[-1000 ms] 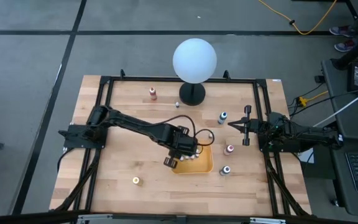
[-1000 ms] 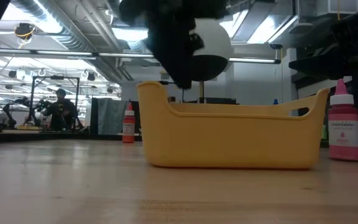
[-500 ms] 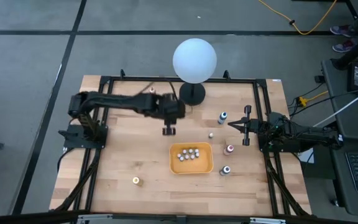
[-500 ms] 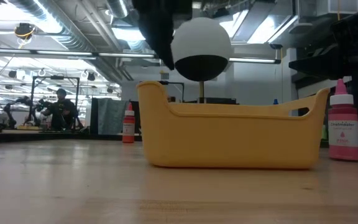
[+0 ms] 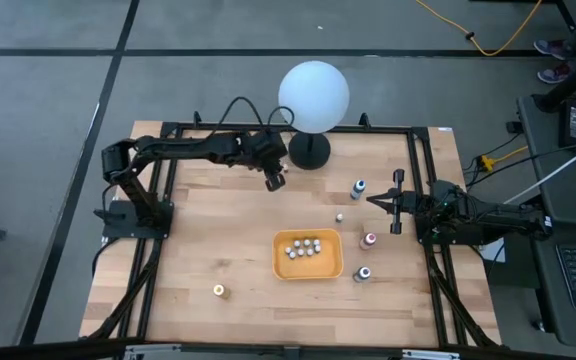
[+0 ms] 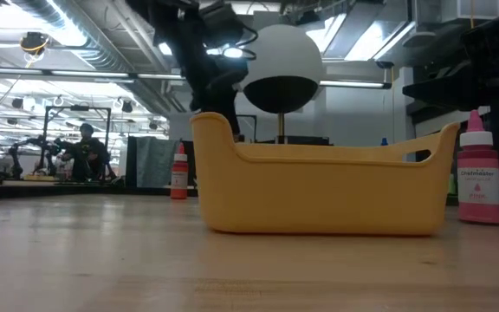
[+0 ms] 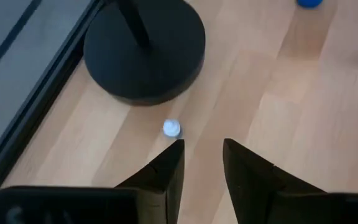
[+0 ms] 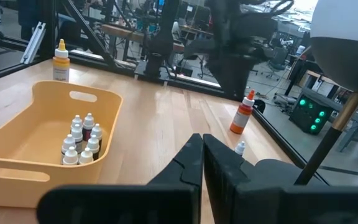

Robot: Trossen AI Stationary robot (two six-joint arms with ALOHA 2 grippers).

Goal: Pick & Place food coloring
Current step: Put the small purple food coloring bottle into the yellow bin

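Several tiny food coloring bottles stand upright in the yellow tray, and show again as bottles in the right wrist view. Others stand on the table: blue, pink, purple, yellow, orange. My left gripper is open and hovers by the lamp base. One tiny pale-capped bottle stands just ahead of one of its fingers, clear of both. My right gripper is shut and waits at the table's right side.
A lamp with a white globe stands on a black round base at the far edge, close to my left gripper. A black frame runs around the table. A small pale object lies between tray and blue bottle.
My left gripper has risen from the tray's far left corner and swung toward the table's far edge. It now hovers beside the lamp base. The tray and its bottles have stayed in place.
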